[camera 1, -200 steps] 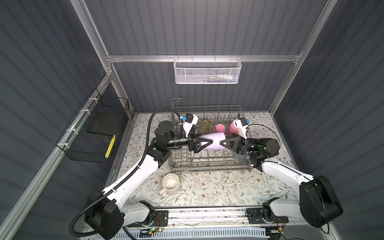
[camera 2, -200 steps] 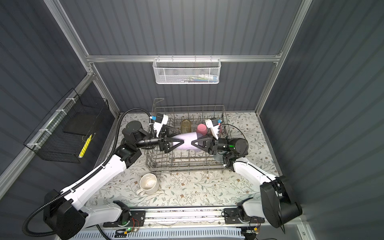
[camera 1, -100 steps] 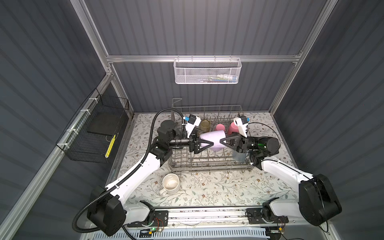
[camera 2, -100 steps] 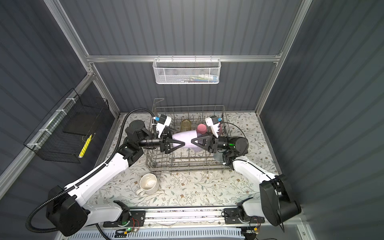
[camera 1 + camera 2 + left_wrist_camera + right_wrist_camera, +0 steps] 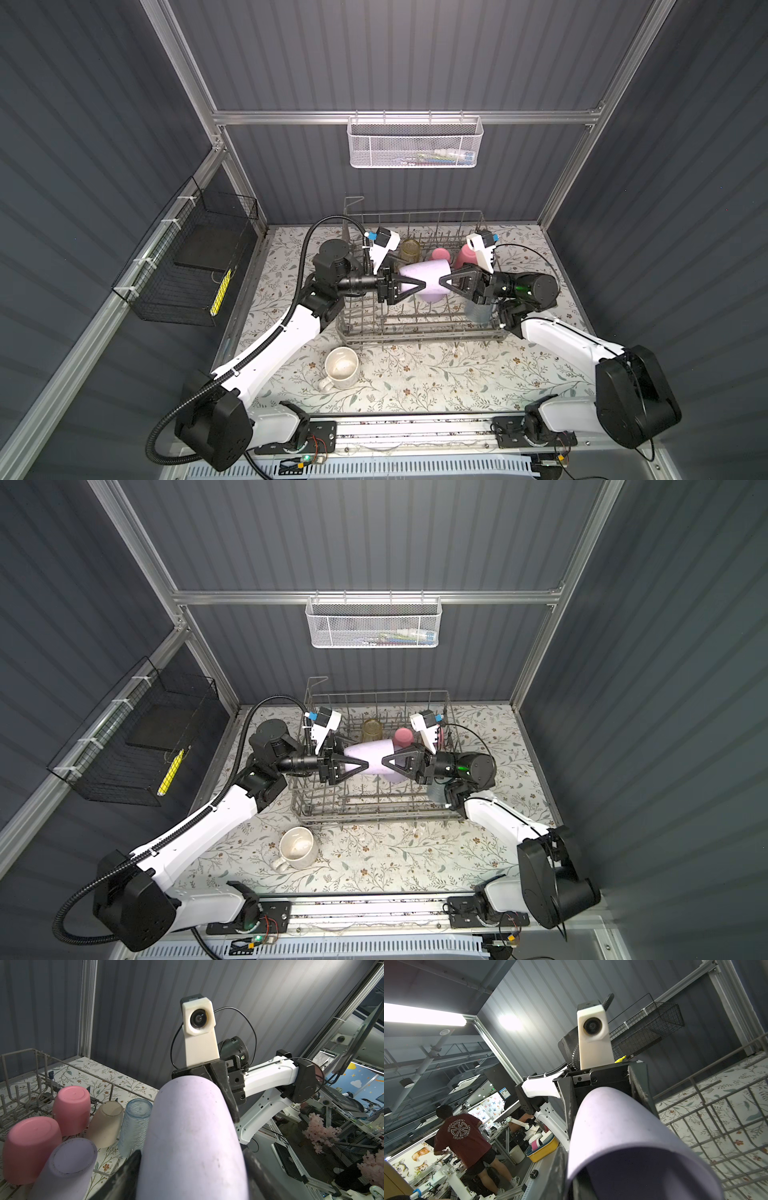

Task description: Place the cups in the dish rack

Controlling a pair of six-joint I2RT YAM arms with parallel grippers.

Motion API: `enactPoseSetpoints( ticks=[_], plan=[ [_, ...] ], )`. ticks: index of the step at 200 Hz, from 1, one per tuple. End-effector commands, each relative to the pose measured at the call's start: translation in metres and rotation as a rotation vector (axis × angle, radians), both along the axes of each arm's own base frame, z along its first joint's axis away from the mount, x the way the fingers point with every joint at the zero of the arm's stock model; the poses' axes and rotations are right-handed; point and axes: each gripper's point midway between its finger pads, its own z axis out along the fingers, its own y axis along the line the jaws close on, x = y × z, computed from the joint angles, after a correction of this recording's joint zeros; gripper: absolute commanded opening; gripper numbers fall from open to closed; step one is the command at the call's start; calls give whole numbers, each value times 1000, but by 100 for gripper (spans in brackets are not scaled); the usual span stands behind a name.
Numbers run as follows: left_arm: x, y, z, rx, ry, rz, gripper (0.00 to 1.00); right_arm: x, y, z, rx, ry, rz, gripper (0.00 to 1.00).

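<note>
Changed: my left pincer (image 5: pixel 420 283) has its jaws narrower round the lilac cup (image 5: pixel 429 269) than a second ago. The cup hangs in much the same spot, and the mug (image 5: pixel 341 368) has not shifted.
Grip, left: jaws apart, one finger on each side of the cup's closed end, right against its wall. Whether they press I cannot tell.
Grip, right: my right pincer (image 5: pixel 442 282) has its jaws together on the wall at the cup's open end and carries it.
Cup in hand: it lies on its side in the air between my two pincers, above the middle of the dish rack (image 5: pixel 419 331).
Rack contents: the left wrist view shows a cluster standing mouth down: a pink cup (image 5: pixel 29 1151), a second pink cup (image 5: pixel 71 1109), a second lilac cup (image 5: pixel 66 1165), a beige cup (image 5: pixel 106 1124) and a clear blue tumbler (image 5: pixel 136 1124). A yellow tumbler (image 5: pixel 409 249) stands in a far row.
Table (image 5: pixel 457 382): the mug stands mouth up just in front of the rack's near left corner, outside it.
Wall baskets: the white mesh basket (image 5: pixel 415 145) on the back wall holds small items too blurred to name. The black wire basket (image 5: pixel 187 266) on the left wall holds a yellow strip (image 5: pixel 220 286).
Room: the rack's near left tines stand bare. Its far side sits close to the back wall. My right arm crosses the rack's near right corner.
</note>
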Motion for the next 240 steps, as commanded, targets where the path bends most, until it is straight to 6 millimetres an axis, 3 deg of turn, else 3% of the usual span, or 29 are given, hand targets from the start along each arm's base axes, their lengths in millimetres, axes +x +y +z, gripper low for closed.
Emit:
enactPoseSetpoints(
  ticks=[1, 23, 80, 152, 177, 214, 240],
  plan=[
    [-8, 0, 4, -20, -12, -53, 78, 0, 0, 12, 25, -40, -4, 6],
    [-9, 0, 3, -18, -8, -52, 83, 1, 0, 11, 24, -36, -4, 6],
    [-8, -2, -2, -10, 6, -62, 83, 3, 2, 9, 26, -28, -6, 7],
    [-10, -7, -4, -5, 11, -90, 77, 4, 3, 8, 23, -23, -3, 7],
    [-12, -6, -2, -9, 5, -94, 69, 5, 3, 8, 23, -21, -3, 9],
    [-13, -3, 5, -31, -23, -71, 41, 5, 4, 5, 13, -12, 6, 20],
    [-13, -1, 6, -36, -28, -53, 35, 4, 0, 4, 7, -10, 1, 26]
  ],
)
